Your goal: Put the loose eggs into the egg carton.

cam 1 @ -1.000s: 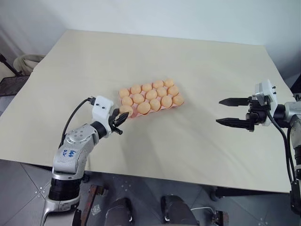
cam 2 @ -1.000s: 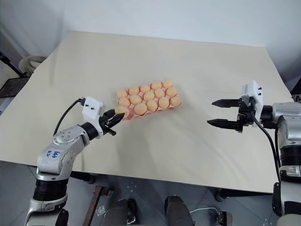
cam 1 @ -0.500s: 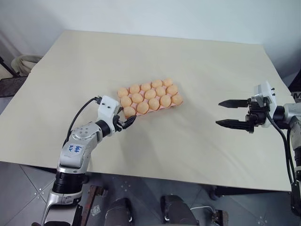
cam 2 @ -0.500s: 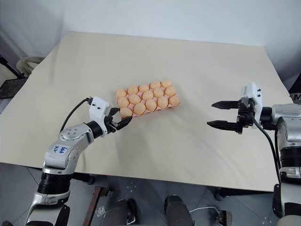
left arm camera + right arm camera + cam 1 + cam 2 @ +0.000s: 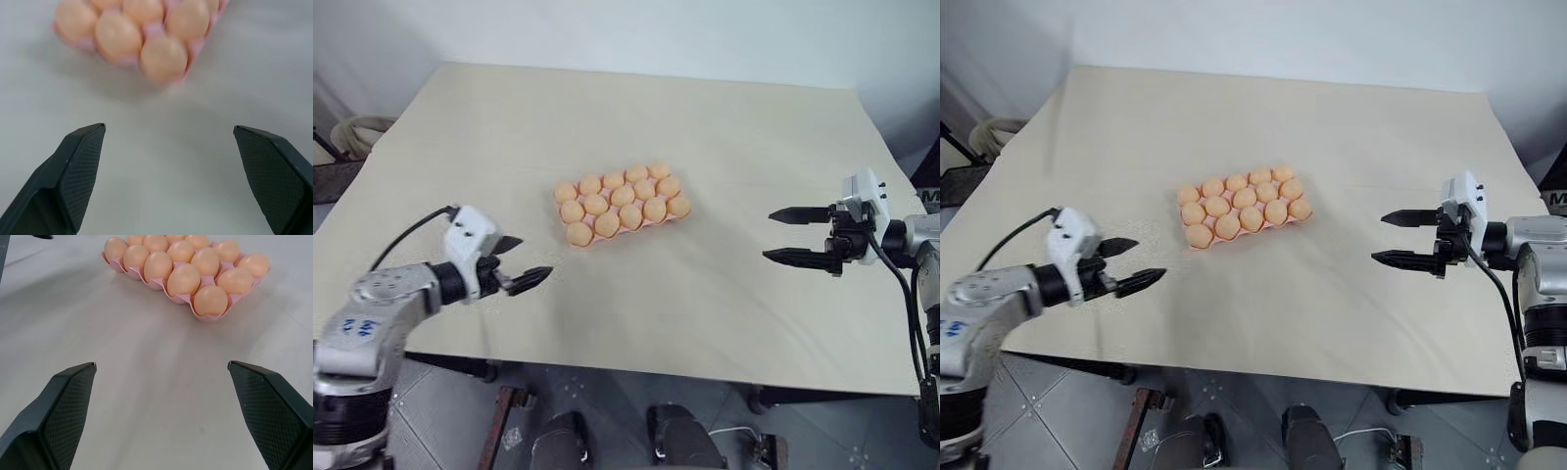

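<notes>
Fifteen eggs (image 5: 621,196), apparently, fill one egg carton (image 5: 157,283); both grippers (image 5: 523,261) (image 5: 789,235) spread, empty.

egg carton (image 5: 152,30) full, left pincer (image 5: 168,131) spread wide

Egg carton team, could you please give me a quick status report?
Left gripper open, empty, off the carton. Right gripper open, empty, out to the side. Egg carton full, every cup holding an egg. Nothing in the way on the table.
</notes>
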You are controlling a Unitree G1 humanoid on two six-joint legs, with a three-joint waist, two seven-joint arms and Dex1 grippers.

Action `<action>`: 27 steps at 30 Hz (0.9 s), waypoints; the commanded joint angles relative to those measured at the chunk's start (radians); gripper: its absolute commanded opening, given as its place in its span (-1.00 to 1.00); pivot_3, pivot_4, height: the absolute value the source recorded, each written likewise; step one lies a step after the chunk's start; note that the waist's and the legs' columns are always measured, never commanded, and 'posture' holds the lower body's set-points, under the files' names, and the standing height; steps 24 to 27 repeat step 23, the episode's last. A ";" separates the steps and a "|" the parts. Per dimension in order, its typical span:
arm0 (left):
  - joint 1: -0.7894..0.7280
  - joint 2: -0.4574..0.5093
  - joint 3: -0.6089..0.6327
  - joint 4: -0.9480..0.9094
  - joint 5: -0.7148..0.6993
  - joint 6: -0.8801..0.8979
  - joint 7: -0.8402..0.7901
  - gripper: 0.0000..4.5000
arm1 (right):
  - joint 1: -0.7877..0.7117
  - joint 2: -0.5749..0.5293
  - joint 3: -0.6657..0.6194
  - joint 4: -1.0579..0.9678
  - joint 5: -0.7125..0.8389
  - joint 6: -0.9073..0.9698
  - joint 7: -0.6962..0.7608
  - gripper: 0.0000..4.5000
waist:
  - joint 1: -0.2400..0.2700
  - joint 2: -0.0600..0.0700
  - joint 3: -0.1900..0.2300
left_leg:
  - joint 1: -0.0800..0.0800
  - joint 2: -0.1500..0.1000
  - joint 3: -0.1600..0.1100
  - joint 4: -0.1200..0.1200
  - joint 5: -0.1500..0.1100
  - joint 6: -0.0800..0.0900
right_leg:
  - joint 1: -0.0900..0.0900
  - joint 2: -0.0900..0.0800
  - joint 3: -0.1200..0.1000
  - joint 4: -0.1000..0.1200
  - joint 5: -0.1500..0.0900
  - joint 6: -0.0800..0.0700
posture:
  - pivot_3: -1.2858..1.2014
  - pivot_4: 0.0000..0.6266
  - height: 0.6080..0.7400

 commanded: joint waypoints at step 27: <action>-0.187 0.276 0.145 0.723 -0.032 -0.642 -0.695 0.99 | -0.131 -0.035 -0.001 0.221 -0.069 -0.147 0.101 1.00 | -0.013 0.001 0.001 | -0.004 0.002 0.012 -0.002 -0.002 -0.002 | -0.014 -0.003 -0.007 0.007 -0.004 -0.004 | 0.03 -0.52 1.00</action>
